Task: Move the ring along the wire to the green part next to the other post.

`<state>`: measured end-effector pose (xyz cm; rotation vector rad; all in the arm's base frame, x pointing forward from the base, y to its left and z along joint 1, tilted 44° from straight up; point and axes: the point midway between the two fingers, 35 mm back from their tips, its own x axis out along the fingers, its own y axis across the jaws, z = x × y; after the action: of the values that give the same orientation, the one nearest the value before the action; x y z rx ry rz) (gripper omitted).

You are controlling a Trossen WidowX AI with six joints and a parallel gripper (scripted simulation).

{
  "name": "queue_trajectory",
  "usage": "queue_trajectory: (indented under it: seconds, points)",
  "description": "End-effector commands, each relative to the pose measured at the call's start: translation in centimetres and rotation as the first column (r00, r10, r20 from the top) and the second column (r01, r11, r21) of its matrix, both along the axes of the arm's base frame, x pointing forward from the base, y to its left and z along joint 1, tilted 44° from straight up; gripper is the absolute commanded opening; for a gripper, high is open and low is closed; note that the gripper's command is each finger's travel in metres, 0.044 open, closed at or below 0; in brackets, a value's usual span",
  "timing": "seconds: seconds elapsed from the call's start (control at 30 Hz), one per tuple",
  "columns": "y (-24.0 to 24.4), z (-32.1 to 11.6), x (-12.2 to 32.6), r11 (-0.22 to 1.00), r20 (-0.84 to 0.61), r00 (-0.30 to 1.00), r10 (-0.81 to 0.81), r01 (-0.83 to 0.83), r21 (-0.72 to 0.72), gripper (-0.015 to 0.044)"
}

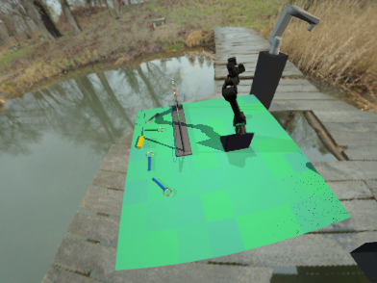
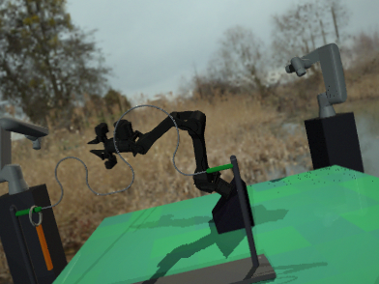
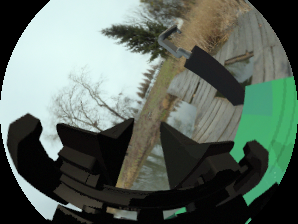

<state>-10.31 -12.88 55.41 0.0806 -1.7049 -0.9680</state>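
Note:
The ring [image 2: 31,216] hangs on the green part [image 2: 21,213] of the wire next to the left post in the exterior view. Its orange handle [image 2: 44,247] [image 1: 175,93] points down. The grey wire [image 2: 145,105] winds in bends to the other green part [image 2: 219,168] at the right post [image 2: 244,213]. My gripper [image 2: 90,147] [image 3: 147,123] is partly open, with nothing between its fingers. In the exterior view it appears behind the wire, up and to the right of the ring. The ring and wire do not show in the wrist view.
The posts stand on a long dark base [image 1: 183,137]. Rings with blue handles [image 1: 160,184] [image 1: 149,164], a ring with a green handle [image 1: 151,130] and a yellow object [image 1: 139,141] lie on the green mat [image 1: 202,245]. Grey arms on black pedestals [image 1: 267,77] stand beyond the mat.

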Motion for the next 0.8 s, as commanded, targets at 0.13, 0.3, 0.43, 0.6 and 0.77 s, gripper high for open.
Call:
queue_trajectory:
  seconds: [0.13, 0.3, 0.43, 0.6, 0.77]
  points:
    - [-11.5, -0.3, 3.0, 0.931, -0.361, 0.925, 0.115, 0.026, 0.363, 0.016]
    - [-16.3, -1.4, 5.6, 0.893, -0.528, 0.824, 0.206, 0.062, 0.446, 0.016]
    - [-19.7, -2.4, 8.1, 0.876, -0.673, 0.688, 0.271, 0.114, 0.469, 0.016]
    - [-23.2, -4.0, 11.6, 0.881, -0.811, 0.485, 0.327, 0.153, 0.447, 0.016]
    - [-26.0, -5.9, 15.4, 0.909, -0.904, 0.261, 0.339, 0.155, 0.386, 0.016]
